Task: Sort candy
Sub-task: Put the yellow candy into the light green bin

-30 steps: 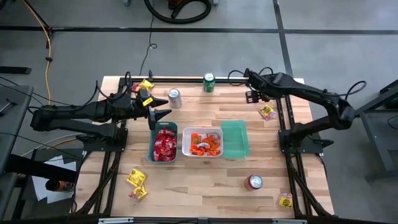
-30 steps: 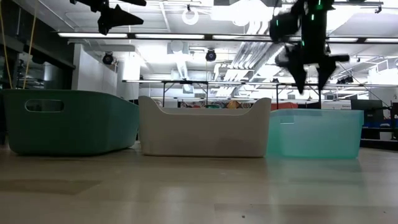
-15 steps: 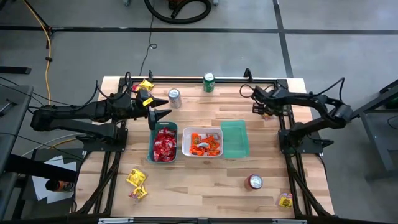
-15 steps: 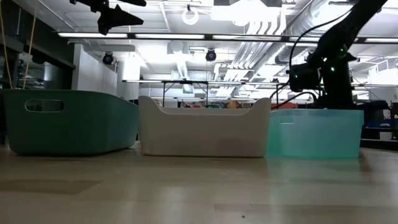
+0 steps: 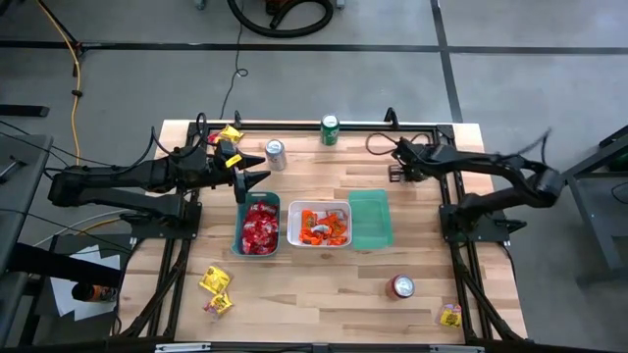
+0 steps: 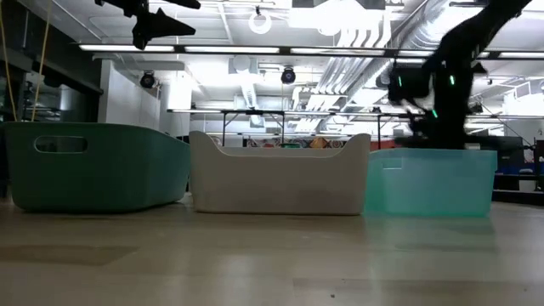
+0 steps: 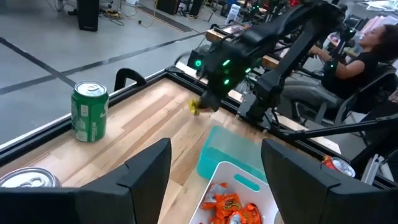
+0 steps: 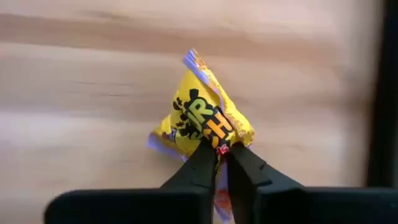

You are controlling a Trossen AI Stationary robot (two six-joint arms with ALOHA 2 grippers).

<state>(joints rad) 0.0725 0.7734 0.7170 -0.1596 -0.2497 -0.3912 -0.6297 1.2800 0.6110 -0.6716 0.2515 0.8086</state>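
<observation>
The right wrist view shows the grip: the right gripper (image 8: pixel 222 151) pinched nearly closed on a yellow candy packet (image 8: pixel 202 121), long axis running 11 to 5 o'clock. The high view places that gripper (image 5: pixel 397 173) at 1 o'clock of the teal tray (image 5: pixel 371 219); left gripper (image 5: pixel 257 180) hangs part open, empty

The right gripper (image 5: pixel 396 174), formerly raised and spread near the far right edge of the table (image 5: pixel 314 294) beside a yellow candy packet (image 8: pixel 202 124), is now lowered in nearly the same spot, beyond and to the right of the light green tray (image 5: pixel 371 219). Its fingers (image 8: pixel 205 163) are now closed on the yellow candy packet, which is no longer seen at its former place on the boards. In the low view, the right arm (image 6: pixel 438 85) is displaced behind the light green tray.
</observation>
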